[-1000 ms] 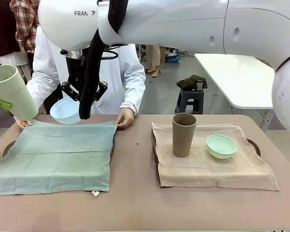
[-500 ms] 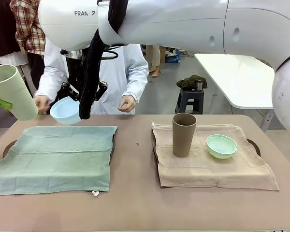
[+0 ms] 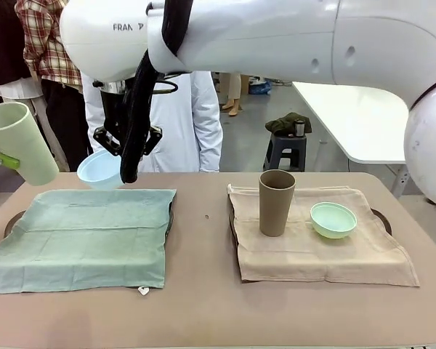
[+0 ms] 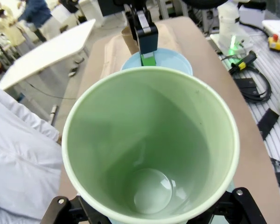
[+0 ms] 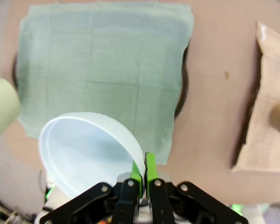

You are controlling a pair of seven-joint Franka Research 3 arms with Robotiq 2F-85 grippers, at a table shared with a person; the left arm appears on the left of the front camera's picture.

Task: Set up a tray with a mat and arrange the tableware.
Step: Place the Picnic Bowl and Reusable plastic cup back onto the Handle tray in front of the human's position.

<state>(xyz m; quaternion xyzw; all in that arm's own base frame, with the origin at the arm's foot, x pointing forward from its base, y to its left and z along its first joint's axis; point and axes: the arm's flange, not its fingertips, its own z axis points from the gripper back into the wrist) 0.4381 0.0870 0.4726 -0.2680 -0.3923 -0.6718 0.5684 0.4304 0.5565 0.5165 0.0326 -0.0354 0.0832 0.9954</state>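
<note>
Green tumbler (image 3: 18,142): held aloft by left gripper (image 3: 6,158), left of green mat (image 3: 80,236).
Blue bowl (image 3: 100,169): rim pinched in right gripper (image 5: 141,169), above mat's far edge.
Brown tumbler (image 3: 276,202), mint bowl (image 3: 333,219): standing on beige mat (image 3: 320,251).
Person (image 3: 167,120): behind the table (image 3: 203,305).

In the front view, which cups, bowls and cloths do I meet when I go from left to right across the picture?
Pale green cup → light blue bowl above the far edge of the green cloth → brown cup → mint green bowl, both on the beige cloth.
</note>
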